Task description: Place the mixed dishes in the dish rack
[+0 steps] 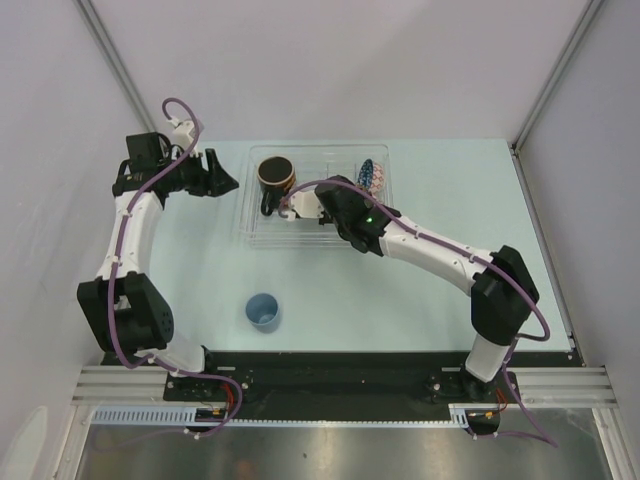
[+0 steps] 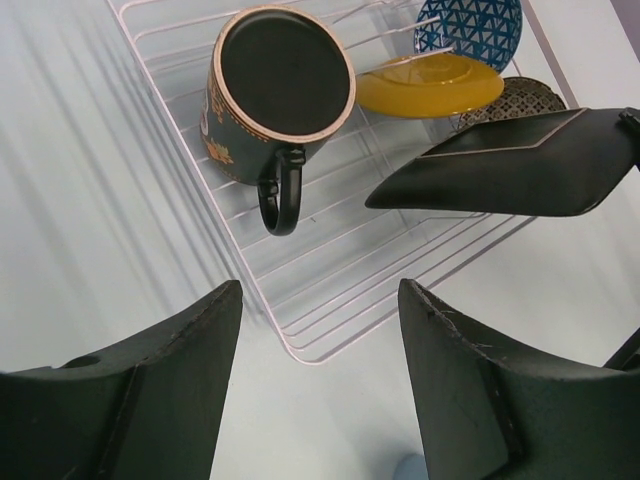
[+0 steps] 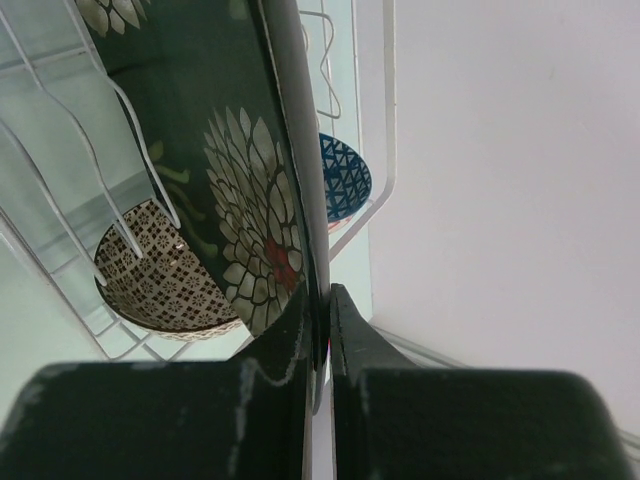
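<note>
The clear dish rack (image 1: 318,232) sits at the table's far middle. A dark mug (image 1: 275,175) (image 2: 275,95) stands in the rack's left part. At the rack's right end are the blue patterned bowl (image 1: 372,175) (image 2: 470,30), the yellow plate (image 2: 430,85) and the beige patterned bowl (image 2: 515,98) (image 3: 160,275). My right gripper (image 3: 325,300) (image 1: 300,207) is shut on the rim of the black floral square plate (image 3: 230,170) (image 2: 510,165), held on edge over the rack. My left gripper (image 2: 320,300) (image 1: 215,175) stands open and empty just left of the rack. A small light-blue cup (image 1: 263,311) stands upright on the table.
Grey walls close in the table on the left, back and right. The rack's wire ribs (image 2: 300,355) (image 3: 385,150) run beneath the held plate. My right arm (image 1: 440,255) stretches diagonally from its base to the rack.
</note>
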